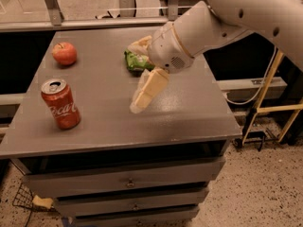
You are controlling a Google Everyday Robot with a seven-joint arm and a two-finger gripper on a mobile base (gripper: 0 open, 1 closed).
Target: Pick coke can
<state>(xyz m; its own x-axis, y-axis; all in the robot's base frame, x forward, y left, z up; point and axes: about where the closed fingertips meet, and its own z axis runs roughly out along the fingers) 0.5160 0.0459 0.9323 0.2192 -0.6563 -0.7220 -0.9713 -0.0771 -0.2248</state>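
Jaws sit above the middle of the grey metal table (194,112), at the end of the white robot arm (213,22) that reaches in from the upper right. They are spread wide and grip nothing. One cream finger (149,90) slants down-left toward the table top; the other shows higher up, by the bag. Small red cylindrical coke can (60,103) with white script and silver top stands upright near the table's front-left edge, well apart from the jaws and to their left in the camera view. Round red apple (64,53) rests further back on the left side, apart from the can. Crumpled green snack bag (136,61) lies toward the back centre, partly hidden behind the wrist. Grey drawer fronts (128,178) are stacked under the table top.
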